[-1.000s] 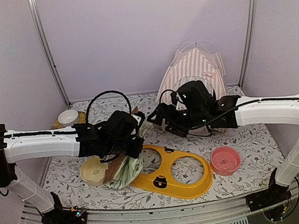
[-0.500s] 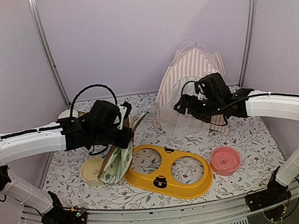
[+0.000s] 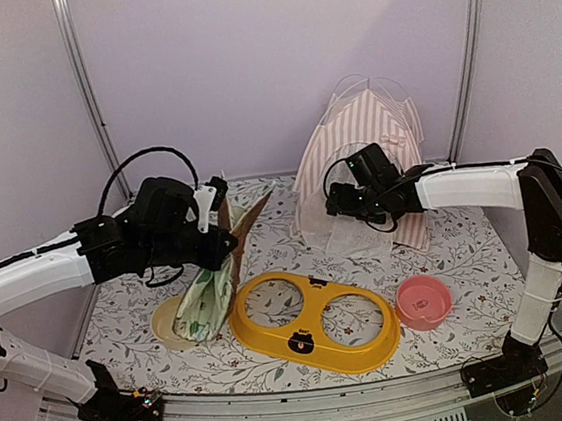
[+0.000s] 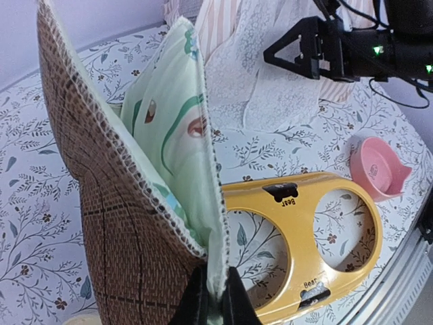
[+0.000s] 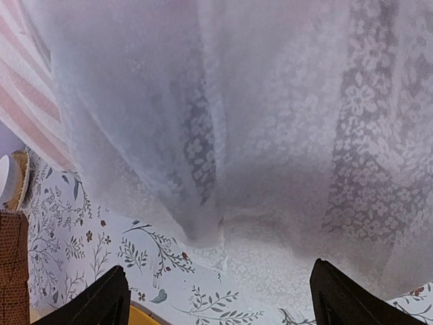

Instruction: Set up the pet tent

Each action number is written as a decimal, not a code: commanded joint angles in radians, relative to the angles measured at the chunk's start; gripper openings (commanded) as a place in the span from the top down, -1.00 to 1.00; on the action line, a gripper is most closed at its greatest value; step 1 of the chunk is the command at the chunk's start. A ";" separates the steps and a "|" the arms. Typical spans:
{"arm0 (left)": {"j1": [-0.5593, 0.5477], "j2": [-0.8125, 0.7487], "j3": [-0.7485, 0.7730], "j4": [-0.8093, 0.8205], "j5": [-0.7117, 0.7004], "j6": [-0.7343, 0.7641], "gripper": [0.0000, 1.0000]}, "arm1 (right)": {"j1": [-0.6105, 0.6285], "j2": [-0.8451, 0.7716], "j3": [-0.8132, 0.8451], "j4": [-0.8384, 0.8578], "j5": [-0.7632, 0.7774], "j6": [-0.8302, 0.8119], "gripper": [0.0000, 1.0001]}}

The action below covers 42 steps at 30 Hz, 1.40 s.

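**While the left jaws pinch the mat, our right jaws stand wide at the tent door**

Where the floral tablecloth [image 3: 466, 251] runs back beyond the yellow two-hole bowl holder [image 3: 318, 319], the pet tent [image 3: 366, 156] stands upright against the rear wall, behind the holder's right half. We see its pink-and-white stripes and thin white poles, with the sheer lace curtain [image 5: 223, 122] hanging across its opening.

Our right gripper [image 3: 339, 202] hangs above the cloth, behind the holder and right at the tent's front. Its fingers [image 5: 101, 298] are spread wide, with nothing between them. The wrist view is filled by lace, and we cannot tell whether the tips touch it.

Our left gripper [image 3: 226, 238] sits above the holder's left end. It is clamped tight on the edge of a folded quilted mat [image 3: 209, 288], brown check outside and pale green print inside. The mat droops from the grip towards a cream bowl [image 3: 168, 328] just left of the holder.

A pink bowl [image 3: 423, 301] rests on the cloth just right of the holder, apart from the tent.
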 commanded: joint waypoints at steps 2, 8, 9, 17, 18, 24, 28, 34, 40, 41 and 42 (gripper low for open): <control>0.013 -0.053 0.001 -0.029 0.021 0.006 1.00 | -0.002 0.083 0.095 0.004 0.154 -0.006 -0.85; 0.013 -0.092 -0.001 -0.052 0.051 0.008 1.00 | -0.002 0.171 0.160 -0.024 0.174 0.002 -0.78; 0.014 -0.095 -0.001 -0.057 0.055 0.008 1.00 | -0.002 0.179 0.166 -0.027 0.180 0.003 -0.76; 0.014 -0.104 0.018 -0.092 0.066 0.028 1.00 | -0.004 0.224 0.183 -0.025 0.214 -0.008 -0.34; 0.013 -0.102 0.021 -0.095 0.068 0.032 1.00 | -0.004 0.231 0.189 -0.025 0.213 -0.013 -0.23; 0.013 -0.092 0.035 -0.101 0.077 0.045 1.00 | -0.004 0.239 0.236 -0.055 0.209 -0.029 0.64; 0.013 -0.081 0.036 -0.097 0.100 0.058 1.00 | -0.003 0.201 0.239 -0.071 0.183 -0.040 1.00; 0.012 -0.084 -0.001 -0.033 0.168 0.074 1.00 | 0.006 0.093 0.236 -0.118 0.096 -0.069 1.00; 0.010 -0.056 -0.041 0.042 0.208 0.086 1.00 | 0.015 -0.008 0.280 -0.215 -0.007 -0.144 1.00; 0.011 -0.049 -0.046 0.056 0.209 0.086 1.00 | 0.014 -0.016 0.303 -0.236 -0.024 -0.153 1.00; 0.011 -0.045 -0.054 0.070 0.211 0.086 1.00 | 0.014 -0.022 0.324 -0.259 -0.043 -0.170 1.00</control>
